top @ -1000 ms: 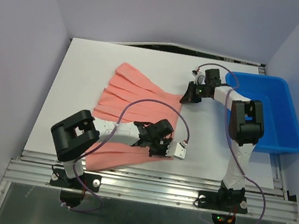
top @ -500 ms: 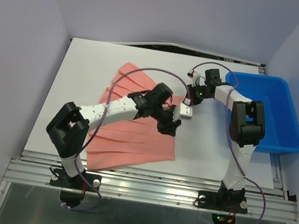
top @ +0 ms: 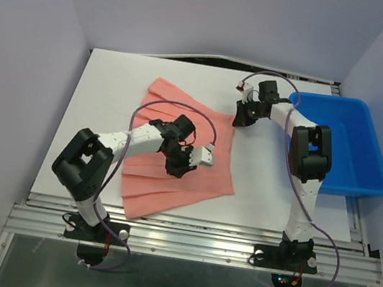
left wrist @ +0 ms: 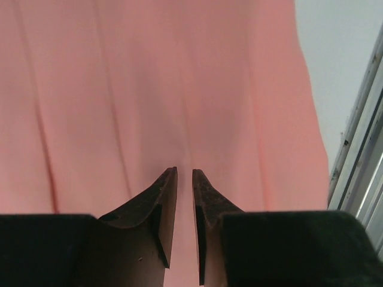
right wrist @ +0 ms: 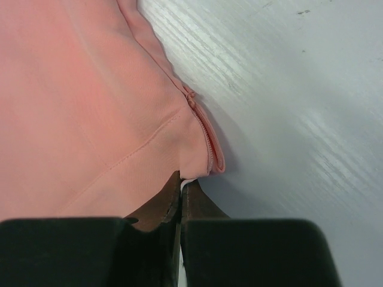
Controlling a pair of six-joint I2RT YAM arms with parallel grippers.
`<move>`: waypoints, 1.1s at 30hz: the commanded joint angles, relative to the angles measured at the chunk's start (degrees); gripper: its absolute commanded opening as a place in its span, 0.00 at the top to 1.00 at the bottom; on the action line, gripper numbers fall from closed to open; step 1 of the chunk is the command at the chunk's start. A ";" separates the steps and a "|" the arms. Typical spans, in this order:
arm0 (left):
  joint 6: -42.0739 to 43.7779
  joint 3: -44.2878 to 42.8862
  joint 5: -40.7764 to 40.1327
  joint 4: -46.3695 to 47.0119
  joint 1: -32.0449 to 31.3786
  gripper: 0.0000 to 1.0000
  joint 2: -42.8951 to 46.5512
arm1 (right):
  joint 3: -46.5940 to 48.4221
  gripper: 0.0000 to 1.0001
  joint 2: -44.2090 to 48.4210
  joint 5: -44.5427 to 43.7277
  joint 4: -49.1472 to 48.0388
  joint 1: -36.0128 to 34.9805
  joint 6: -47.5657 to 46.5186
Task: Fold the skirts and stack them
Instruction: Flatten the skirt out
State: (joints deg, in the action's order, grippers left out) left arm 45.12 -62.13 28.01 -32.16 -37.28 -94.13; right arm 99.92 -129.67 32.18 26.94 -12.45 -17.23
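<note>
One salmon-pink pleated skirt (top: 178,194) lies spread flat on the white table (top: 278,194), waist at the right, wide hem toward the left. My left gripper (top: 177,167) hovers low over the skirt's middle. In the left wrist view the jaws (left wrist: 184,172) stand a narrow gap apart, with flat pleated cloth (left wrist: 149,89) below and nothing between them. My right gripper (top: 241,119) is at the waist corner. In the right wrist view it (right wrist: 181,179) is shut on the skirt's waist edge (right wrist: 90,89) beside the zipper (right wrist: 206,140).
A blue plastic bin (top: 378,155) stands at the right side of the table, beside the right arm. Metal rails (top: 197,243) run along the near edge and show in the left wrist view (left wrist: 359,155). Purple walls enclose the table.
My left gripper swung from the waist's front corner toward the back, then back over the skirt's middle. The skirt stayed spread flat. My right gripper turned in place.
</note>
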 commanded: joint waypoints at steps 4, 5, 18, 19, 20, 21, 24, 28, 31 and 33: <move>3.57 4.38 -3.05 -1.42 -14.83 0.74 -3.51 | -0.33 0.96 2.39 1.30 3.56 -1.35 -7.71; 2.70 3.86 -2.61 -1.32 -17.45 0.75 -5.61 | -1.03 0.96 3.62 1.30 3.99 -2.05 -8.42; -1.62 -9.23 8.72 -3.78 -26.97 0.72 -11.88 | -10.26 0.95 10.04 0.43 10.50 -3.81 -17.83; -1.62 -9.67 8.90 -4.57 -26.88 0.68 -10.83 | -10.71 0.93 10.57 0.08 10.33 -3.81 -18.01; -1.62 -10.72 9.08 -5.71 -25.93 0.64 -9.68 | -10.71 0.91 10.92 -0.28 10.33 -3.81 -18.10; -1.62 -11.43 9.34 -6.33 -24.70 0.57 -7.06 | -10.10 0.81 11.27 -1.24 10.33 -3.81 -17.75; 0.39 -17.65 12.49 -11.68 -15.40 0.39 -3.17 | -7.55 0.41 11.63 -3.70 10.33 -3.81 -14.85; 5.84 -29.98 17.87 -22.32 0.69 0.21 -2.90 | -0.18 0.18 10.49 -5.64 10.24 -3.81 -10.81; 7.00 -36.56 17.26 -21.38 10.01 0.01 -4.22 | 5.35 0.13 8.29 -5.20 10.50 -3.81 -9.05; 5.69 -39.03 16.47 -18.92 14.83 0.01 -5.80 | 7.91 0.13 6.46 -3.89 10.76 -3.81 -8.87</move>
State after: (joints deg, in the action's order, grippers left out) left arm 49.23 -97.67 42.37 -47.11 -28.40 -101.16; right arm 99.77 -121.49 27.53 38.44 -16.14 -28.58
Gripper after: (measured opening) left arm 0.985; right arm 0.866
